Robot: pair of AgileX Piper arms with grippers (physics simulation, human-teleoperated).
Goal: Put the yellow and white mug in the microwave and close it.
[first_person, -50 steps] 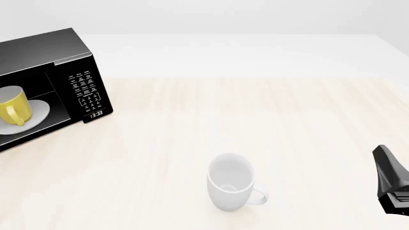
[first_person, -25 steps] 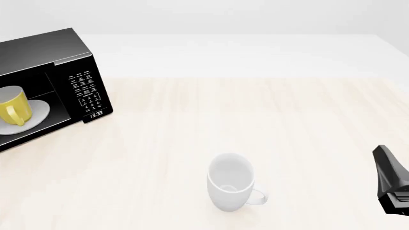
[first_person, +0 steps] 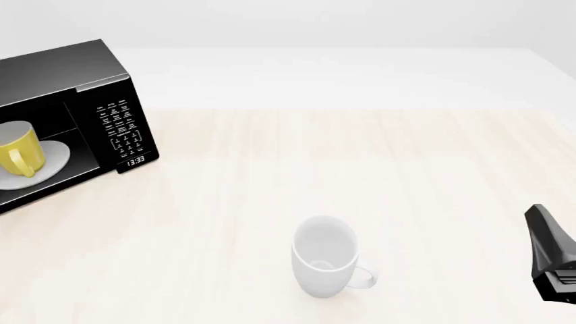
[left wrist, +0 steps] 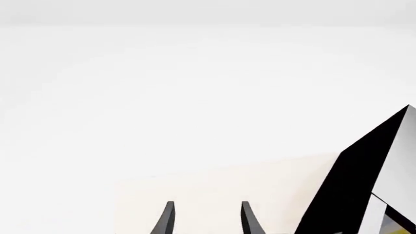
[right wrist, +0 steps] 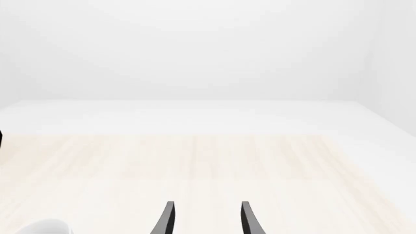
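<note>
Front view gives you the table (first_person: 378,155) first: pale wood grain, running to a plain white floor and a white wall behind it. The microwave (first_person: 85,101) is your landmark, a black box at the far left of the table, partly cut off by the frame edge. Its keypad panel faces you, and the cavity beside the panel shows open; the door itself is out of frame. Inside that cavity, the yellow mug (first_person: 18,150) stands upright on the white turntable plate (first_person: 54,158), handle toward you.

Well to the right of the microwave and nearer to you, the white mug (first_person: 324,263) stands upright on the bare wood, its handle pointing away from the microwave.

Your right arm (first_person: 551,253) shows only as a dark piece at the frame edge, far across the table from the microwave, clear of both mugs. In its wrist view the right gripper (right wrist: 204,219) looks level across the wood toward the wall, fingers parted with nothing between them.

Your left arm is out of the front view. Its wrist view shows the left gripper (left wrist: 204,219) with the same moderate gap, holding nothing, aimed past the microwave's black corner, with a sliver of yellow at the frame edge.
</note>
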